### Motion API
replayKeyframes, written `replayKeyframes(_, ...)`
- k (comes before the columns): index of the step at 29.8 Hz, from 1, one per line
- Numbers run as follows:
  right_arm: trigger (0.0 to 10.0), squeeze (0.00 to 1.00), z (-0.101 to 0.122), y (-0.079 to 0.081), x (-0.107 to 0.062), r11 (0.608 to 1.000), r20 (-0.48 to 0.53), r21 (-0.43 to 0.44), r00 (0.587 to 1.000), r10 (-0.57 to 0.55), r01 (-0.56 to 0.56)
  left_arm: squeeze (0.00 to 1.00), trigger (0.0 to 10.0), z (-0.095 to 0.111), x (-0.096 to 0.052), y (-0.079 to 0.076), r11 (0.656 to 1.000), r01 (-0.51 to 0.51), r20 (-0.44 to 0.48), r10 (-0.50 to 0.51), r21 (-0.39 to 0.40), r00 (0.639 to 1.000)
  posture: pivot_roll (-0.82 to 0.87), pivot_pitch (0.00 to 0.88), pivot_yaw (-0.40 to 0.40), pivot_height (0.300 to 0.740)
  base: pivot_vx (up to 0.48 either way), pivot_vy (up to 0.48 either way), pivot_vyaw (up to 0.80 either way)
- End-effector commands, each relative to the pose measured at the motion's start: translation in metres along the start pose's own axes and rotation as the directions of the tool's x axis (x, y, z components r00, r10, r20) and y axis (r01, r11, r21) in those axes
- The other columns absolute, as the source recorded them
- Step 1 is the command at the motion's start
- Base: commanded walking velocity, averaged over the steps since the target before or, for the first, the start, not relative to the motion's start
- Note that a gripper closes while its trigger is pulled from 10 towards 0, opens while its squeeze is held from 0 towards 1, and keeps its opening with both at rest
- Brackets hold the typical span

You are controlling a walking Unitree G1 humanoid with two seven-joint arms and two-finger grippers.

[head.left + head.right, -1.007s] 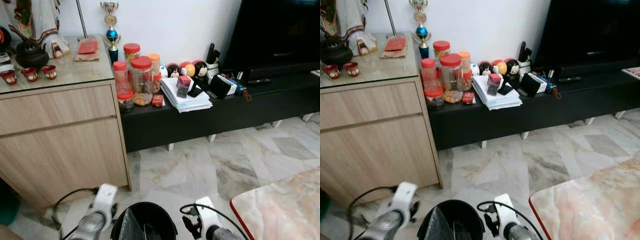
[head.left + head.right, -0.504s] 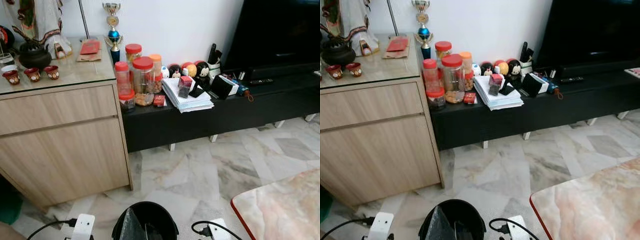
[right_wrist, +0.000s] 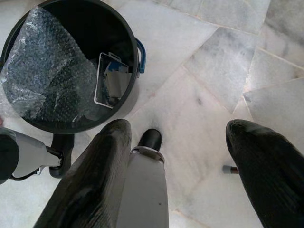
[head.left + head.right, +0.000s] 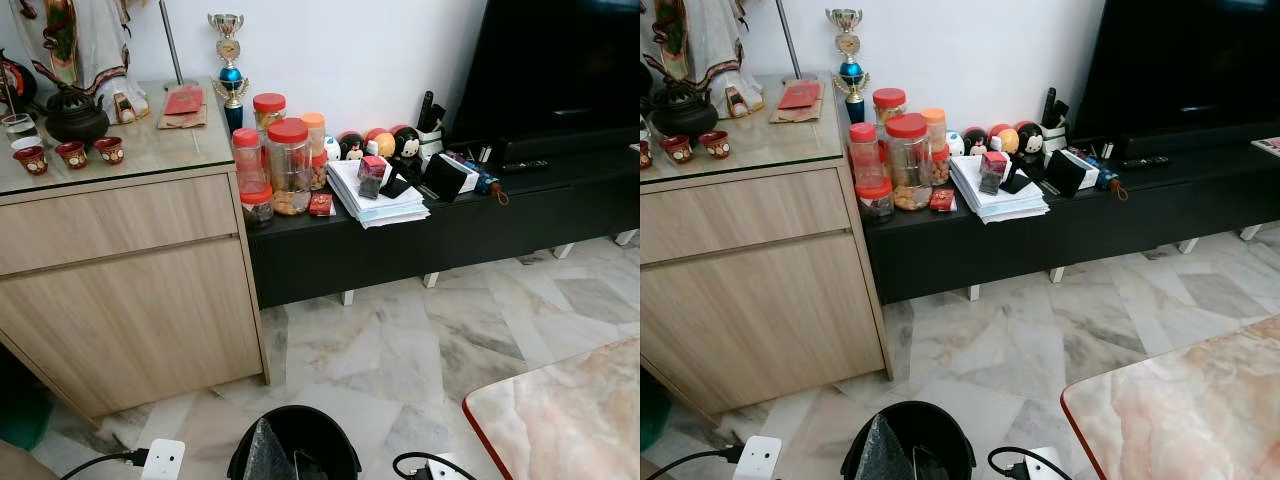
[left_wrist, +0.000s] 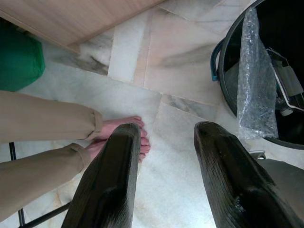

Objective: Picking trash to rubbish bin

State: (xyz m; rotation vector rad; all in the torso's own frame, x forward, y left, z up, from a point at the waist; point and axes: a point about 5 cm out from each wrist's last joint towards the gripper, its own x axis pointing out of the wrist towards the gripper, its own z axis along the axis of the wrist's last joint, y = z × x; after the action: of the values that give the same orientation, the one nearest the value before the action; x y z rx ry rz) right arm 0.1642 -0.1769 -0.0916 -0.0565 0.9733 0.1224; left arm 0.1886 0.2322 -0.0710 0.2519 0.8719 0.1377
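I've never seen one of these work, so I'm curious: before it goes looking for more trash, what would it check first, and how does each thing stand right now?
1. Left hand empty: ok, fingers apart over bare marble floor, nothing between them.
2. Right hand empty: ok, fingers wide apart, nothing held.
3. Rubbish bin within reach: ok, it stands right in front of the robot, between both arms.
4. Room left in the bin: ok, bubble wrap and a clear plastic pack lie inside, with space beside them.
5. Person clear of the arms: not ok, bare feet are close by the left hand.
6. Next piece of trash located: cannot tell, none is obvious on the floor.
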Motion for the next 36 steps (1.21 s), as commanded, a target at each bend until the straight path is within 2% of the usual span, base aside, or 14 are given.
replayKeyframes(1, 10.0, 0.0, -0.0006, -0.0001, -0.0001, 1.0, 0.004, 0.023, 1.0, -0.007, 0.007, 0.0, 10.0, 0.0017, 0.0004, -0.0011, 1.0, 0.0, 0.004, 0.0, -0.018, 1.0, 0.13, 0.0, -0.021, 0.74, -0.281, 0.0, 0.0)
replayKeyframes(18, 10.0, 0.0, -0.0095, 0.0025, -0.0015, 0.999, -0.024, 0.032, 1.0, -0.001, 0.001, 0.0, 10.0, 0.0049, 0.001, -0.0013, 1.0, 0.007, 0.015, -0.007, -0.014, 1.0, 0.13, 0.0, -0.018, 0.74, -0.306, 0.0, 0.0)
replayKeyframes(36, 10.0, 0.0, -0.0062, 0.0023, -0.0012, 0.999, 0.0, 0.054, 1.0, -0.004, 0.004, 0.0, 10.0, 0.0055, 0.0011, -0.0014, 1.0, 0.007, 0.018, -0.007, -0.017, 1.0, 0.13, 0.0, -0.022, 0.74, -0.311, 0.0, 0.0)
